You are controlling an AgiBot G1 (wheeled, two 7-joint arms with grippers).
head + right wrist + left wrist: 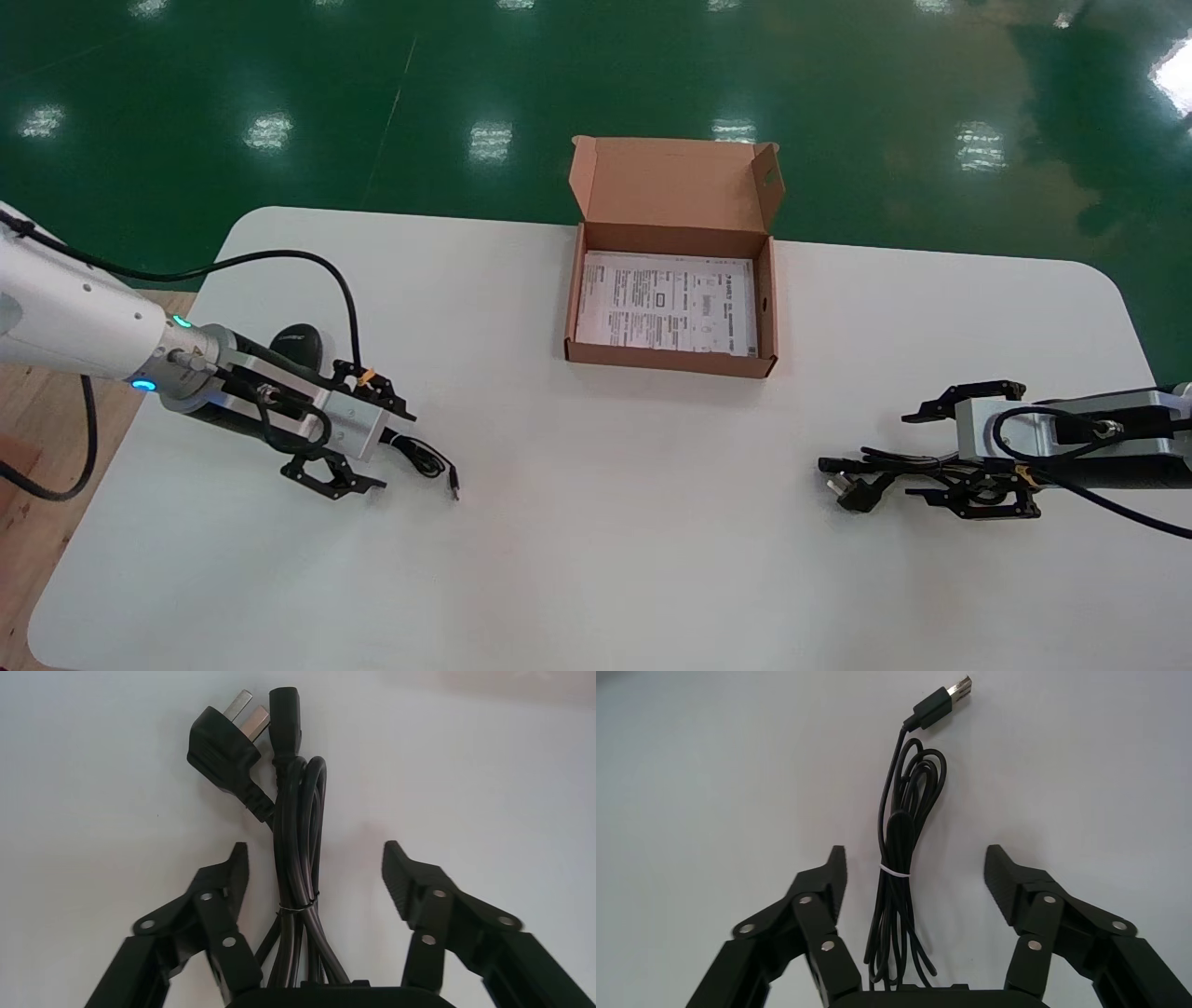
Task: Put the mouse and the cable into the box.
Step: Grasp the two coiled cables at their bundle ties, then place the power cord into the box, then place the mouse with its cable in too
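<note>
Two claws are recorded spread wide over the white table (596, 559): left gripper (914, 862) astride the USB lead (899, 825) by the mouse (298, 343) at frame left, right gripper (313, 857) astride the power cable (295, 818) at frame right, open box (570, 312) set upper centre.

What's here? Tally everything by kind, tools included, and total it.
Cables: 2, USB cable, power cable
Mouse: 1
Box: 1
Printed sheet in box: 1
Tools: 2, left tool, right tool, both open
Total: 7
</note>
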